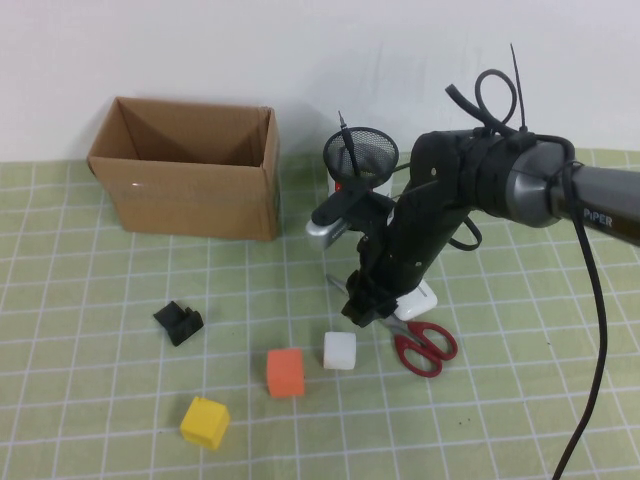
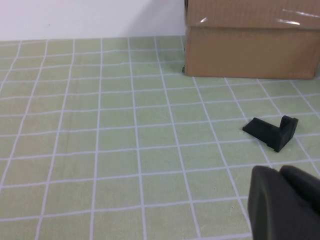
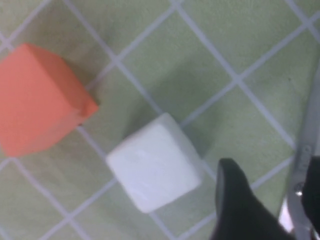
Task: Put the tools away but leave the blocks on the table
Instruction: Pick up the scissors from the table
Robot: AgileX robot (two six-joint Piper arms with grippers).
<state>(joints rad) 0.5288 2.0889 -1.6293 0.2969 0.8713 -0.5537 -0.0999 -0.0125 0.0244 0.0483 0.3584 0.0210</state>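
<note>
Nearest the lens, low and left of centre in the high view, sits the yellow cube (image 1: 205,421) on the green grid mat (image 1: 80,400). Just up and right of it is the orange cube (image 1: 285,372), and right beside that the white cube (image 1: 339,350); all three stand apart. The right gripper (image 1: 362,308) is down at mid-frame, right over the steel blades of the red-handled scissors (image 1: 424,345), whose handles lie right of centre. In the right wrist view its fingers (image 3: 240,205) stand spread, with the blade and pivot between them, not pinched. A white glossy case (image 1: 421,297) peeks from behind the arm. Further up, the black pen-like rod (image 1: 347,140) stands in a black mesh cup (image 1: 360,157). An open cardboard box (image 1: 190,170) fills the upper left, with a chunky black piece (image 1: 179,322) below it. The left gripper (image 2: 285,200) shows only in its wrist view, lower right; it's closed.
</note>
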